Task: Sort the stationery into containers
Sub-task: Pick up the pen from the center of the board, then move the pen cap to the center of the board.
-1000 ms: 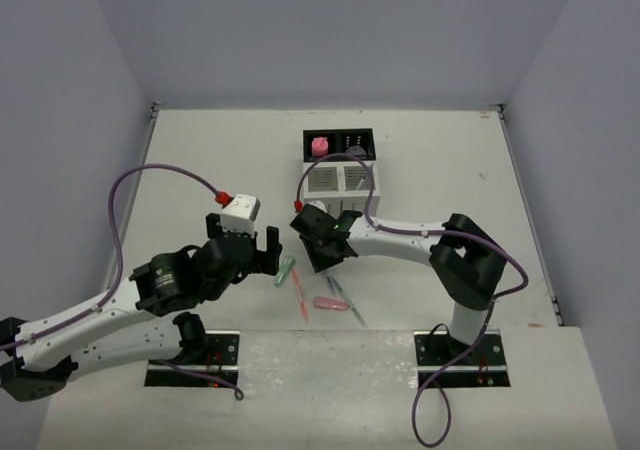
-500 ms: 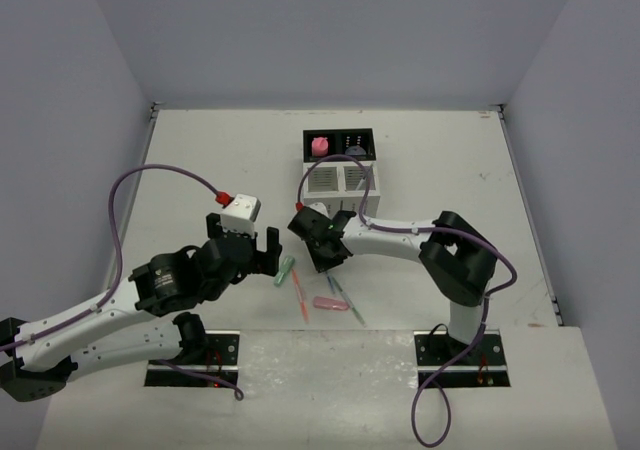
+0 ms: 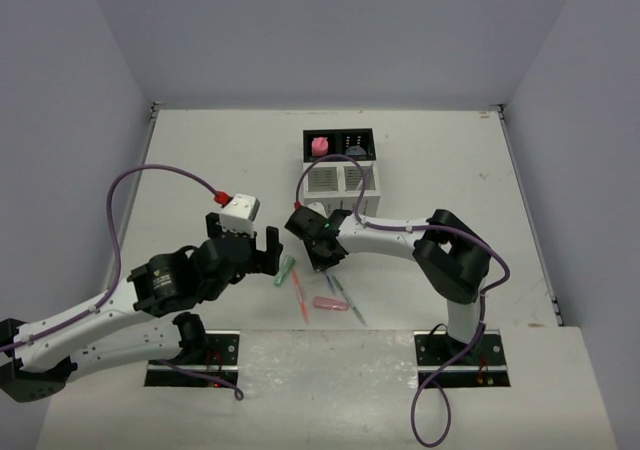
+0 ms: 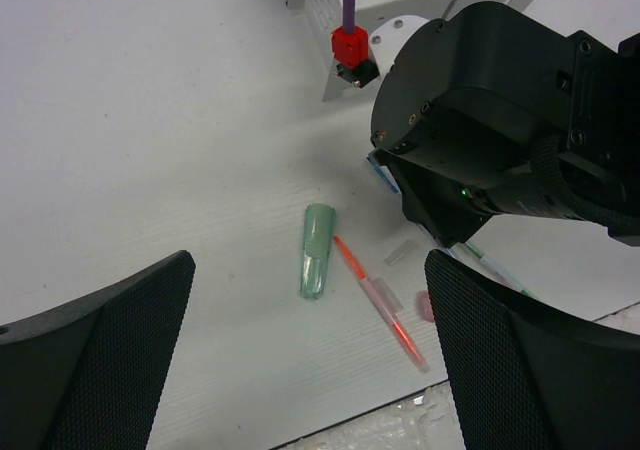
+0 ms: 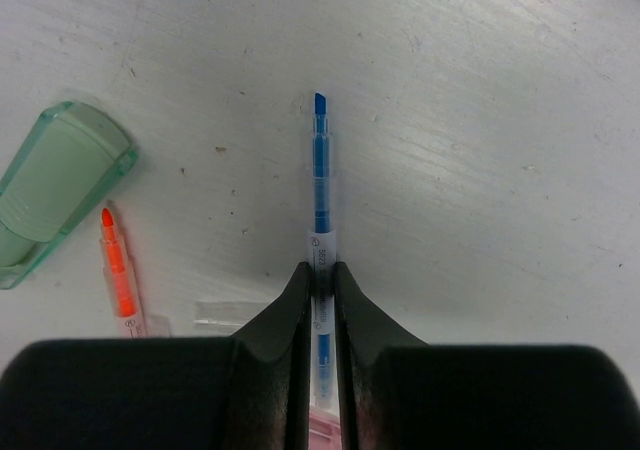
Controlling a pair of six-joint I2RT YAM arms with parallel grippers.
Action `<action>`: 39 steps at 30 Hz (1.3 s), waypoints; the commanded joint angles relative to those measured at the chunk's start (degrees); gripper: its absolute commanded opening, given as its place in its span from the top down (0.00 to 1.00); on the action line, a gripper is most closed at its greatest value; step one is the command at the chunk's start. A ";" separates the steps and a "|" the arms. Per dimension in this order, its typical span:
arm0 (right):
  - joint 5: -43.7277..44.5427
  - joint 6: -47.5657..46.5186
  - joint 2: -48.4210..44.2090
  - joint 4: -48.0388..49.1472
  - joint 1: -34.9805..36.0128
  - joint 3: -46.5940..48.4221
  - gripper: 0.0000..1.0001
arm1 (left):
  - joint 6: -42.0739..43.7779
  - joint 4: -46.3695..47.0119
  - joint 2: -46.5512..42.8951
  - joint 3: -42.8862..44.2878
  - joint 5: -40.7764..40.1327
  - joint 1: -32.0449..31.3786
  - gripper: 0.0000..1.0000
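The right tool (image 5: 320,270) is pinched narrow on the blue pen (image 5: 321,180), which lies flat on the desk (image 3: 200,160) with its tip pointing away from the fingers. To that pen's left lie the orange pen (image 5: 118,270) and the green marker (image 5: 55,185); a pink marker (image 3: 330,303) rests nearer the arm bases. The left tool (image 3: 243,230) hangs wide open beside the green marker, gripping nothing. Behind stands the organizer (image 3: 340,178), with a pink eraser (image 3: 319,147) in its back-left black bin.

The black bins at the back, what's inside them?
A pink eraser sits in the left black bin, and a greyish round thing in the right one. The walls hide anything lower down.
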 commanded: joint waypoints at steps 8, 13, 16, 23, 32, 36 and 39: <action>1.56 0.49 -21.07 -1.41 -0.68 0.40 1.00 | -2.14 3.95 1.49 -1.06 2.34 0.03 0.00; 4.92 0.06 -32.68 -4.79 -2.89 -4.88 1.00 | -4.44 6.69 5.83 -1.16 5.80 0.10 0.00; 6.64 -0.07 -39.79 -5.57 -5.66 -9.99 1.00 | -5.34 6.97 10.31 0.25 8.02 0.03 0.00; 7.76 -0.91 -54.26 -5.54 -11.64 -20.34 1.00 | -12.09 3.76 27.08 6.12 11.31 -0.36 0.00; 10.75 -1.18 -56.26 -5.54 -12.72 -24.98 1.00 | -17.26 9.60 34.79 8.22 11.12 -4.12 0.14; 9.94 -1.61 -57.17 -5.36 -12.76 -25.13 1.00 | -3.88 10.57 37.95 11.69 16.19 -4.37 0.18; 9.44 -1.96 -59.58 -5.34 -12.78 -25.15 1.00 | 6.10 4.75 39.06 16.00 14.04 -4.28 0.17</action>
